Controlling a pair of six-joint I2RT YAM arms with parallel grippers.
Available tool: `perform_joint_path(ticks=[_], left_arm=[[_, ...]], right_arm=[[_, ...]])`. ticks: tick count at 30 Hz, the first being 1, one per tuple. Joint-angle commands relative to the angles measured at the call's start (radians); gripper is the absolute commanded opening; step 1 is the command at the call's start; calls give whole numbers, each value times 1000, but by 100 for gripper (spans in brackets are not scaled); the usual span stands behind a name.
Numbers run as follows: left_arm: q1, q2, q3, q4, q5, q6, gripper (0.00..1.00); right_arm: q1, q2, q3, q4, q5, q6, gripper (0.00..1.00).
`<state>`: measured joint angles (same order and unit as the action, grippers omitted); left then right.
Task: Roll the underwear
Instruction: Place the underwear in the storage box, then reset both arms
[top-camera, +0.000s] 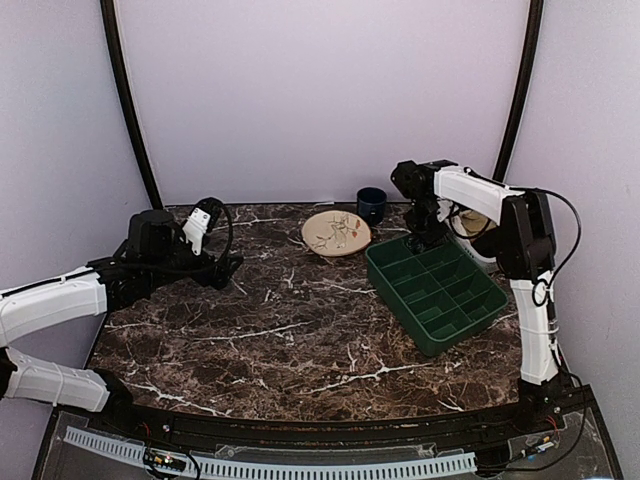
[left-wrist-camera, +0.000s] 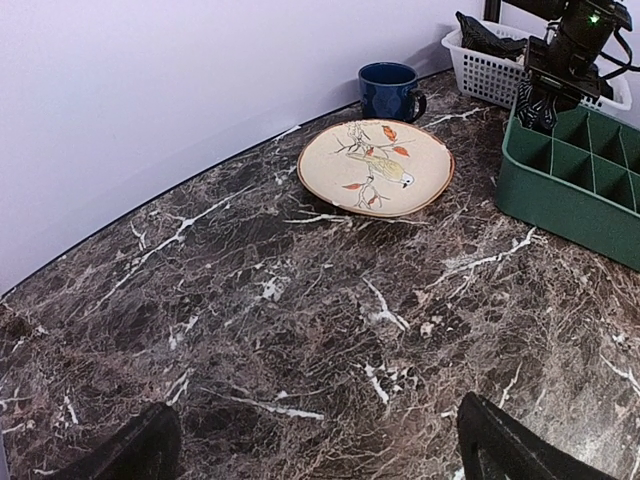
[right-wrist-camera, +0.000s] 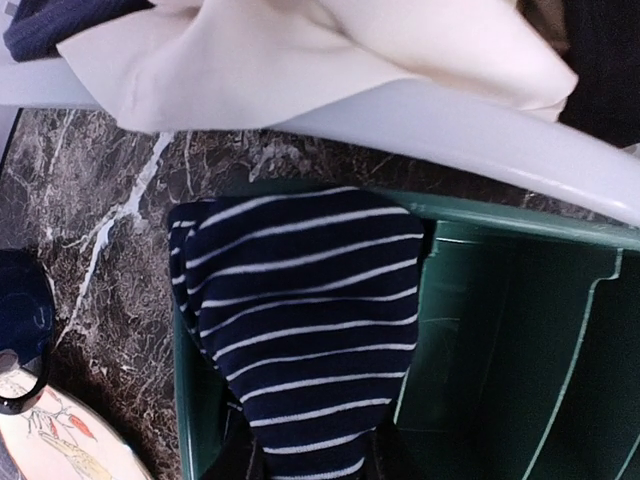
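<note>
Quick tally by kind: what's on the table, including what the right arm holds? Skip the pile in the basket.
Dishes: 2 (plate, mug)
Bins: 2 (green tray, white basket)
Garments: 1 (underwear, held by the right gripper at the tray's corner)
Total: 5
</note>
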<state>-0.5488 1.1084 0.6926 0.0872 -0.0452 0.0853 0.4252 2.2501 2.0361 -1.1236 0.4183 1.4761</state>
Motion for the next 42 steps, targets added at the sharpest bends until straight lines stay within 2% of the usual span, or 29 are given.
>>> perform_joint_path(ticks=[1,7,10,14,19,22,31,35,42], left_arm=[[-2,-39,-17,-23,-11,12,99],[-2,-38,-15,-40,-13,20,99],[-2,-37,-15,-41,-9,21,99],[-1,-38,-13,-41,4,21,99],[-2,-34,-13,-34,9,20,99],[-2,-33,-10,-28,20,19,99],[-2,-39,0,-29,32,18,99],[-2,-50,5,-35,32,3,99],[-1,37,190,-226,-14,-103,99]], right_arm=[[-9,38,-13,112,-33,-1,0],[-15,41,-76,169,-62,16,0],[-16,36,-91,182,-67,15,11],[-16,1,-116,211,-63,6,34],[-16,-37,-132,224,-54,6,49],[-16,-55,-134,225,-54,8,53],[-16,-125,-132,238,-57,8,76],[-15,-156,-135,255,-66,-17,80],[6,-310,-192,411,-82,-196,94]])
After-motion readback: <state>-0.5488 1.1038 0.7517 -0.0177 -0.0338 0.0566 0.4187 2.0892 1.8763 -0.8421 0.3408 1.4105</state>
